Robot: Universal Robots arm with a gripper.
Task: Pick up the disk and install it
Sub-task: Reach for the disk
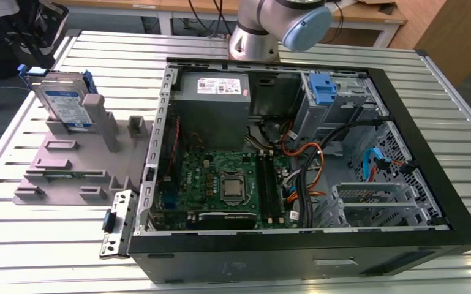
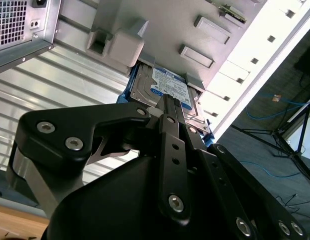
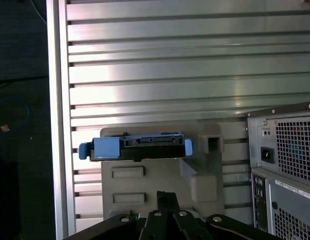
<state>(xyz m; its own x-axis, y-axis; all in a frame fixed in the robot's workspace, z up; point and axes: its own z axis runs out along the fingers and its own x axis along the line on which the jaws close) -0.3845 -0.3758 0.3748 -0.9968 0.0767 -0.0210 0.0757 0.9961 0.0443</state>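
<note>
The disk (image 1: 62, 101) stands on edge in a slot of the grey holder (image 1: 64, 159), on the table at the exterior view's left. It is silver with a white-and-blue label and blue side rails. My gripper (image 1: 46, 52) hangs just above the disk's top edge, apart from it. In the first wrist view the disk's top edge (image 3: 139, 147) lies ahead of the gripper (image 3: 166, 196) with a gap between them. In the second wrist view the disk's label face (image 2: 162, 90) sits just past the gripper (image 2: 165, 102).
An open computer case (image 1: 301, 245) lies to the exterior view's right of the holder. Inside are a grey power-supply box (image 1: 218, 92), a green motherboard (image 1: 227, 184), loose cables (image 1: 317, 153) and a blue clip (image 1: 323, 89) on the drive bay. The ribbed metal table (image 1: 56, 257) has an edge near the holder.
</note>
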